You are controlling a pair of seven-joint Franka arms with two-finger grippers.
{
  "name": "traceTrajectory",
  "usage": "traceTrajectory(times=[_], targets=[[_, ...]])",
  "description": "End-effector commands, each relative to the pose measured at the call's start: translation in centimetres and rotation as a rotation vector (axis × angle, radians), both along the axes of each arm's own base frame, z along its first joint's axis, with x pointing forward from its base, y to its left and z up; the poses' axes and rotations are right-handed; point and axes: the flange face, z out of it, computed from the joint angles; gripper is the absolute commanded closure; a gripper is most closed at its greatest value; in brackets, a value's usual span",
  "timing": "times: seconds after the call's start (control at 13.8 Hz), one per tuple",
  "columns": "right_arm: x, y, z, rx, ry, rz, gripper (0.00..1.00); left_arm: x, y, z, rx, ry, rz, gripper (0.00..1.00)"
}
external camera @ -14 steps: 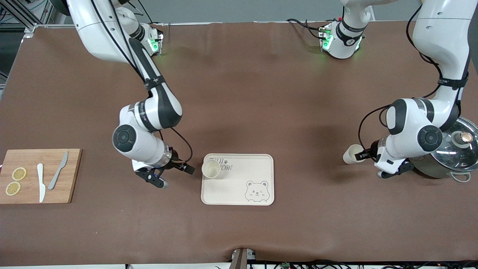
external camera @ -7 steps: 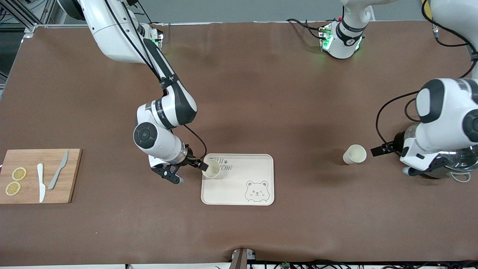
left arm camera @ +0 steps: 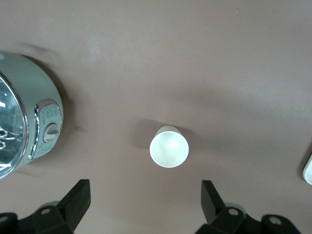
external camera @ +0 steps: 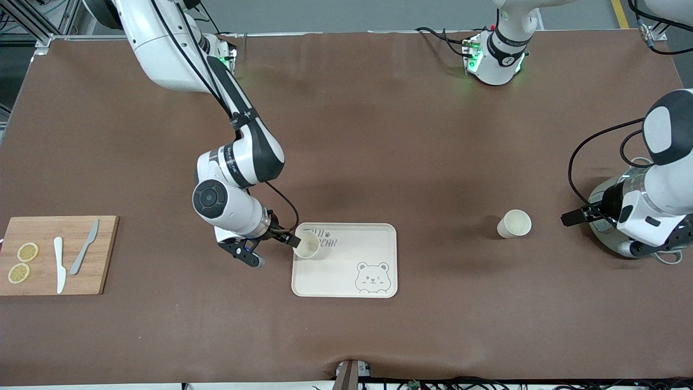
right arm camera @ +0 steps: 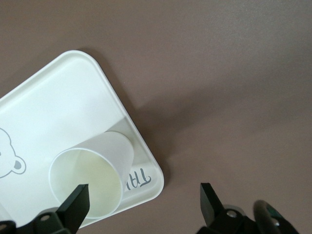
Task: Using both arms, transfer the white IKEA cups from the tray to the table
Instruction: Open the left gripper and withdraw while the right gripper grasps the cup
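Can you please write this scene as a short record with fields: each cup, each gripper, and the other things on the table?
cup one: upright on the bear tray, in its corner toward the right arm
cup two: upright on the bare table toward the left arm's end
right gripper: open, beside cup one at the tray's edge
left gripper: open, apart from cup two, raised beside the pot
pot: glass-lidded, at the left arm's end
cutting board: lemon slices and two knives on it
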Motion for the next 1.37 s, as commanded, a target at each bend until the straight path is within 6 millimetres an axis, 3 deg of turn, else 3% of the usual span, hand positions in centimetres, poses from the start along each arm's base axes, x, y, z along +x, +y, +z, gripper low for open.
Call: traceTrajectory(times=[0.0,0.14,0.43,0.72,1.08,1.3], targets=[[-0.2,0.3,0.9,0.000,0.038,-0.011,0.00,-0.3,-0.3,3.1,-0.003,-0.035,-0.021,0.00],[-0.3,0.4,2.0,0.001,0.059,-0.003,0.00,-0.9,-0.6,5.5,0.001,-0.071,-0.024,0.00],[-0.4,0.7,2.1,0.011,0.060,-0.007,0.00,-2.2,-0.8,9.0,0.008,-0.121,-0.027,0.00],[-0.1,0.1,2.3,0.012,0.060,-0.016,0.00,-3.9,-0.6,11.5,0.015,-0.118,-0.073,0.00],[-0.2,0.7,1.9,0.009,0.060,-0.050,0.00,-5.0,-1.5,12.4,0.018,-0.101,-0.104,0.00],[0.2,0.0,1.6,0.007,0.062,-0.066,0.00,-5.2,-2.3,12.5,0.022,-0.096,-0.121,0.00]])
